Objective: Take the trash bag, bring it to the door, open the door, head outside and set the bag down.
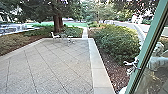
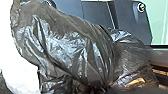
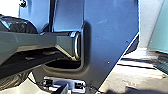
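Thin, slack and glossy, the trash bag (image 2: 72, 47) bulges in the left wrist view: probably light, slippery, easily torn, best gripped by its gathered neck. Either gripper's opening or hold, I cannot tell. Paving (image 1: 55, 67) lies ahead, green-framed door (image 1: 145, 47) rightward.

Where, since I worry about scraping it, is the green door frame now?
In the head view, the green door frame slants up on the robot's right, just right of the large bush, which separates it from the paving.
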